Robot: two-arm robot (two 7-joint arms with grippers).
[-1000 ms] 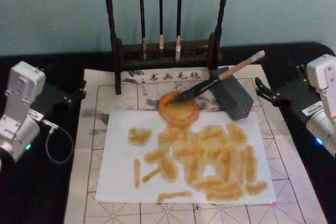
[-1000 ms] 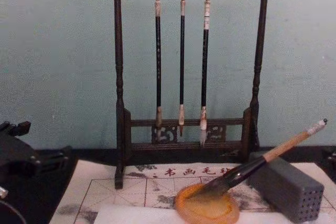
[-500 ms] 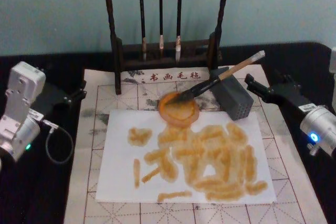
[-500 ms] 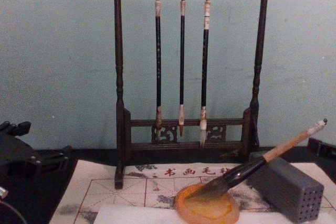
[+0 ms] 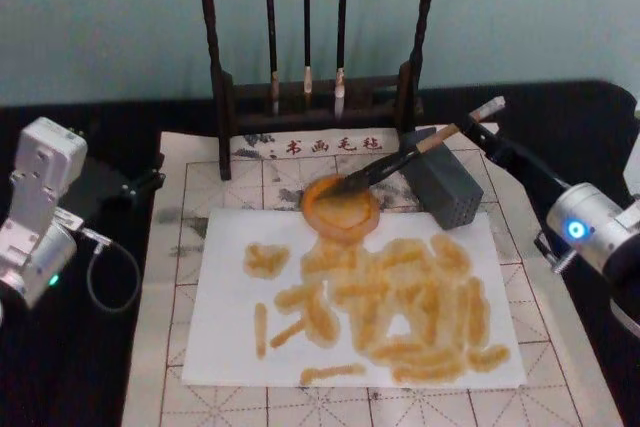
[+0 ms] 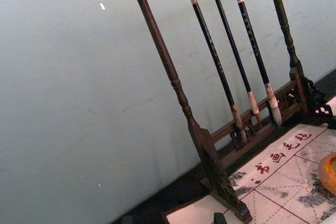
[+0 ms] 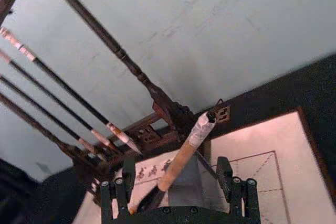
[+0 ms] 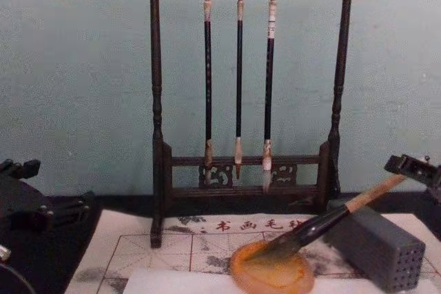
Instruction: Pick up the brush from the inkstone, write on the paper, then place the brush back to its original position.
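Note:
The brush (image 5: 420, 147) leans with its dark bristles in the orange inkstone (image 5: 340, 212) and its tan handle propped on a grey block (image 5: 445, 189); its white end cap points up to the right. My right gripper (image 5: 478, 137) is open at the handle's upper end. In the right wrist view its two fingers (image 7: 224, 176) stand on either side of the tan brush handle (image 7: 181, 156) without touching it. The chest view shows the right gripper (image 8: 415, 168) by the brush (image 8: 331, 222) handle's upper end. The white paper (image 5: 230, 342), covered with orange strokes, lies in front of the inkstone. My left gripper (image 5: 140, 180) is parked open at the left.
A dark wooden rack (image 5: 220, 77) with three thin hanging brushes (image 8: 238, 80) stands behind the inkstone. The gridded mat (image 5: 170, 247) lies under the paper on a black tabletop. The grey block (image 8: 375, 246) sits right of the inkstone (image 8: 272, 273).
My right arm has swung in from the right edge toward the brush, bringing its open fingers around the upper handle. The brush, the inkstone and the left arm have not moved.

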